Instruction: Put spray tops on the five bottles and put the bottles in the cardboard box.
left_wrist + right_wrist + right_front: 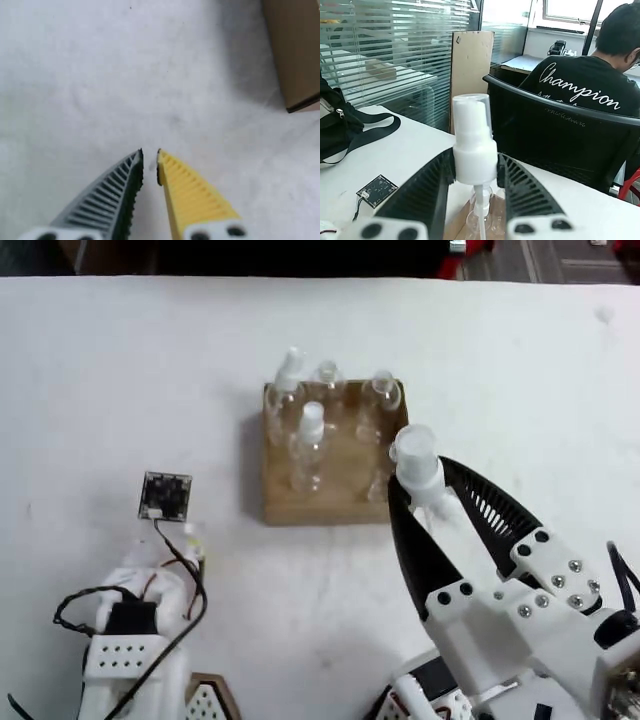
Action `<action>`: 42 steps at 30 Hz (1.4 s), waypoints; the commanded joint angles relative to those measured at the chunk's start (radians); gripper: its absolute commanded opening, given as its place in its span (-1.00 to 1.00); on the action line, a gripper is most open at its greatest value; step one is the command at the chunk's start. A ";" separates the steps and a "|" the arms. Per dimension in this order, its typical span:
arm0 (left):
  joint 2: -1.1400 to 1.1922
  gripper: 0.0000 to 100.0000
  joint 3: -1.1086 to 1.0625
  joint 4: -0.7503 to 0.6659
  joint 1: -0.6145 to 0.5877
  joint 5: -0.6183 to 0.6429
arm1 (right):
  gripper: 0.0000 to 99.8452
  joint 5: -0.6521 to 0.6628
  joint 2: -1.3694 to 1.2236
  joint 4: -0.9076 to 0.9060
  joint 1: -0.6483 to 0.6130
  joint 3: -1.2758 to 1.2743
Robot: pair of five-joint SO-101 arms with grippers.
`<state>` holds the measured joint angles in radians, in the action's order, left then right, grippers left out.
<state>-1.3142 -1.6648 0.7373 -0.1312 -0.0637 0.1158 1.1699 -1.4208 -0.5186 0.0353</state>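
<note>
– Since your right gripper (pixel 420 480) is clamped on a spray top (pixel 413 455) just over the near right corner of the cardboard box (pixel 300 512), you look to be mid-fitting. What comes next?
– You need to line its dip tube (pixel 480 210) up over a bare neck, lower it straight, then seat the top.
– And your left gripper (pixel 150 159)?
– Its jaws are all but together on nothing, low over the table (pixel 100 360) beside the box. You might use it to steady a bottle.
– What's the count?
– One box. Four bottles (pixel 310 455) stand in it for certain, and a fifth seems half hidden under the held top. Two of them wear white tops, so with yours that makes three tops. The two far necks look bare, though I can't be sure. One circuit board (pixel 165 495) is the camera board on your left arm.
</note>
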 commanded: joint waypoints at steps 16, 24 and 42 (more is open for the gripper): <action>-0.013 -0.87 0.006 -0.021 0.016 0.011 | -0.97 -0.011 -0.021 0.064 0.007 -0.014; -0.013 -0.87 0.020 -0.133 -0.016 0.005 | -0.97 -0.011 -0.019 0.068 0.007 -0.008; -0.013 -0.87 0.896 0.485 0.041 0.014 | -0.97 -0.005 -0.028 0.452 0.107 -0.250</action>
<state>-1.3142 -0.9682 1.0457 -0.1926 -0.0637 0.1158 1.1653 -1.1109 -0.4450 -0.0767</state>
